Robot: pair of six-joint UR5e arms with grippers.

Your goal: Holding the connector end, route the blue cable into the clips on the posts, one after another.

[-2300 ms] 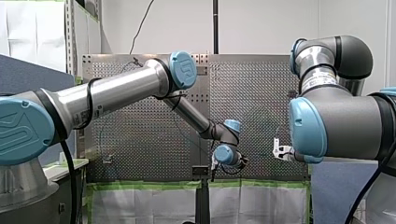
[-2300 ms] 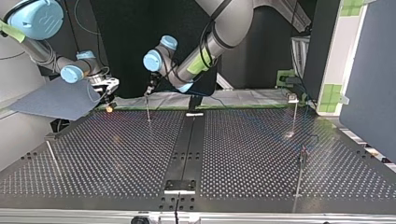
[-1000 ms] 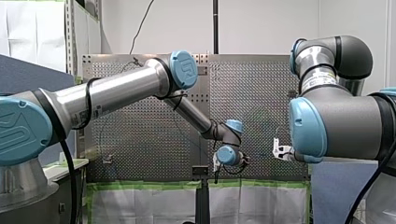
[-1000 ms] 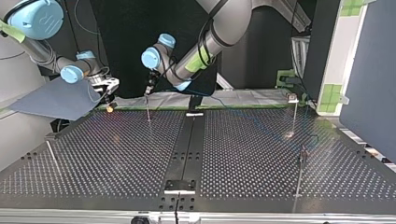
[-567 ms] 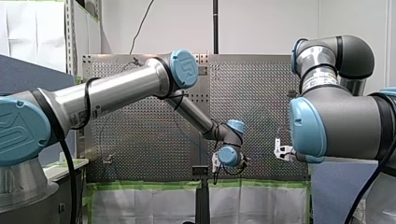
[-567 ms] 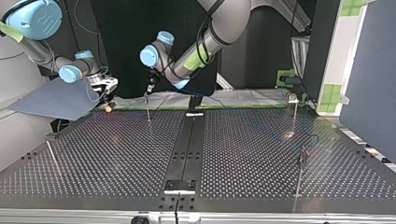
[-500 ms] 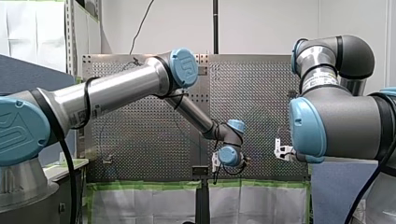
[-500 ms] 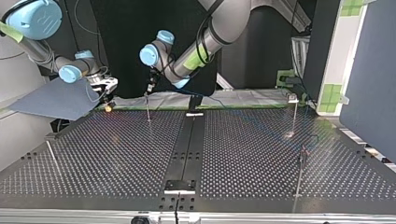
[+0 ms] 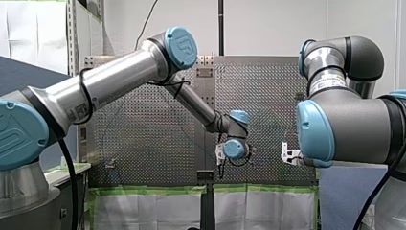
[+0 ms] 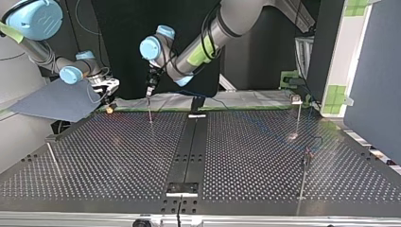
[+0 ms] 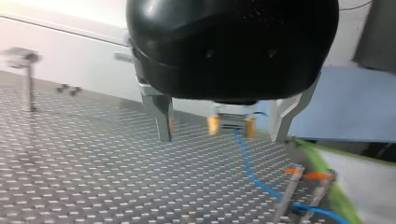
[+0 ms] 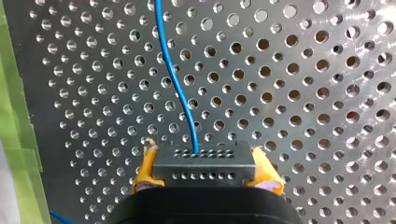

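You had the connector (image 12: 204,164) clamped between the pads (image 12: 266,171) of your right gripper (image 12: 205,170), so the cable (image 12: 173,70) ran ahead over the table (image 12: 303,93). Your left gripper (image 11: 222,136) stood with fingers (image 11: 163,119) apart and empty, likely ready to press it into a clip (image 11: 293,171).

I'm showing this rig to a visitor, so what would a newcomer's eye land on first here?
Probably the right tool, at the top view's left, yellow pads clamped on a dark connector, the blue cable running off it over the perforated table. Then the left tool, metal fingers open, hanging across from that connector.
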